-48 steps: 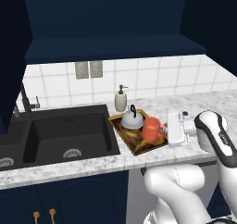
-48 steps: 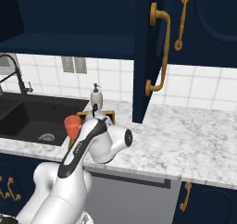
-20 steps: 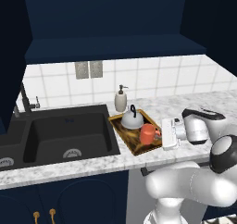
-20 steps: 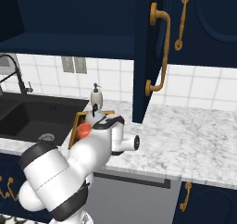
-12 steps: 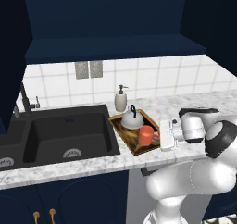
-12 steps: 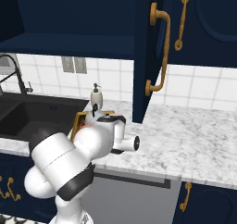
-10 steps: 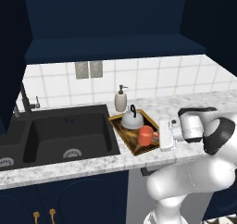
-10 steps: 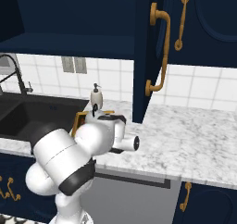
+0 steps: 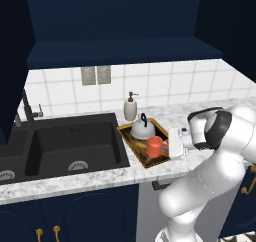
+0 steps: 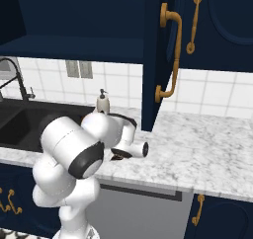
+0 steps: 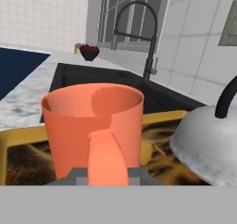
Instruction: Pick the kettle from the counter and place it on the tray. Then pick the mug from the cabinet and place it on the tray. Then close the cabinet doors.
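**Mug is on the tray: let go, then go for the doors**

You are at the end of the second step. In the left base view, the kettle point(image 9: 141, 130) sits on the tray point(image 9: 135, 147) just beyond and to the left of your end effector point(image 9: 169, 144), and the mug point(image 9: 155, 146) stands upright on the tray right in front of it. In the hand view the mug's loop handle point(image 11: 107, 157) sits between the two dark tips at the bottom edge, so the end effector looks pinched on that handle, or only just easing off; you cannot tell for sure which.

Next, I judge, you should spread the end effector fully and draw straight back, so you do not drag the mug or nudge the kettle beside it.

Then comes the last step: the cabinet door point(image 10: 152, 60) stands open above and to the right, over the worktop point(image 10: 207, 154), brass handle point(image 10: 170, 55) facing you.
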### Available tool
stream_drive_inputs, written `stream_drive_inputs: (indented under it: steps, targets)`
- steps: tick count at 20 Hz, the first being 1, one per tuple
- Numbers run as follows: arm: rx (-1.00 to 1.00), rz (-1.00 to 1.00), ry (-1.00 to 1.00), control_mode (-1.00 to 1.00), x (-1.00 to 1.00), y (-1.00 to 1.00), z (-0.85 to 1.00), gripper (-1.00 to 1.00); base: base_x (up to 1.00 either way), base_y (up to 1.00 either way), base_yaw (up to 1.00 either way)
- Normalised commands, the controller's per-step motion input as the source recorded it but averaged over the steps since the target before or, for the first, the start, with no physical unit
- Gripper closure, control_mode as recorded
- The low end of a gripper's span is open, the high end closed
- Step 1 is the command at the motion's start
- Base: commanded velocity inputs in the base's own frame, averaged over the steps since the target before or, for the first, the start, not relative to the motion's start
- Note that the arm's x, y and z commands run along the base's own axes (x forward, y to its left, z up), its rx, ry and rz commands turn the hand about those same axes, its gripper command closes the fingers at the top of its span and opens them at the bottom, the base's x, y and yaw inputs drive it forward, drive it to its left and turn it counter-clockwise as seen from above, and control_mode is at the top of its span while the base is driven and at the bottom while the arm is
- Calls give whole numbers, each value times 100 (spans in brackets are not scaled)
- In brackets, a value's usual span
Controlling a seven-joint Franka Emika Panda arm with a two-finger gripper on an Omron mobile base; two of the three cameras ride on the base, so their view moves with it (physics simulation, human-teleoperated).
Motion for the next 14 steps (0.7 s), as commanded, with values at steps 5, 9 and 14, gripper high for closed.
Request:
stream_drive_inputs:
  steps: [5, 9, 14]
  targets:
    - [0, 0, 2, -100, 12, 0, -19, -100, 0, 0, 0]
    - [0, 0, 1, -100, 0, 0, -2, -100, 0, 0, 0]
    - [0, 0, 2, -100, -9, 0, 11, -100, 0, 0, 0]
